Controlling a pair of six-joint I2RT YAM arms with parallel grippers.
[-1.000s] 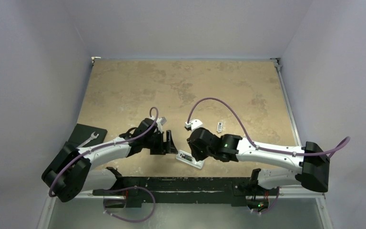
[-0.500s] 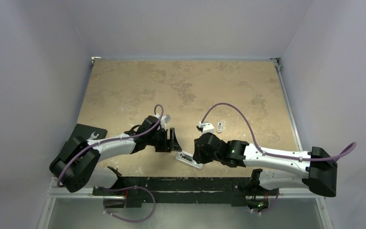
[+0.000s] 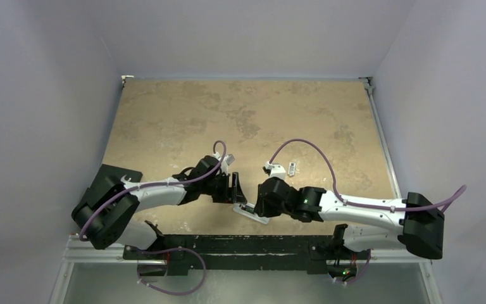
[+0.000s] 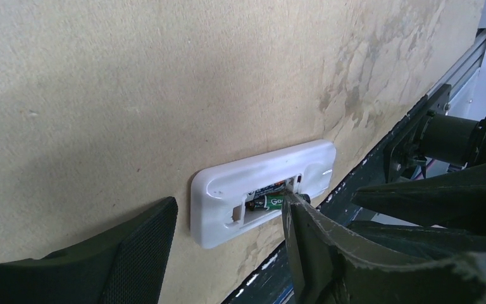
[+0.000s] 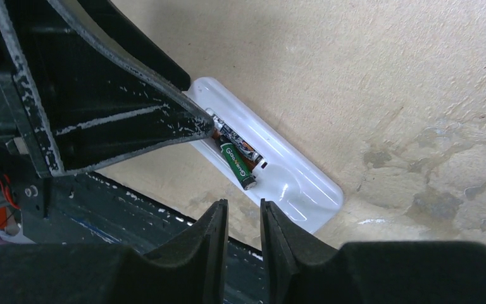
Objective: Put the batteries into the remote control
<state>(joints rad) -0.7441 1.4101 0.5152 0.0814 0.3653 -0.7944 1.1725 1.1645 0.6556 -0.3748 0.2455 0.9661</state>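
remote control [image 5: 278,171] back-up at the counter's [image 5: 386,63] near edge, batteries [image 5: 237,163] in its bay, green one askew | right tool [image 5: 243,206] narrow, empty, hovering above | left tool [image 4: 228,206], jaws wide, has swung in, one tip now at that cell | judged: seating underway

from above, the right end effector [image 3: 254,204] covered part of the remote control [image 3: 247,211]; the batteries [image 5: 239,163] were too small there.
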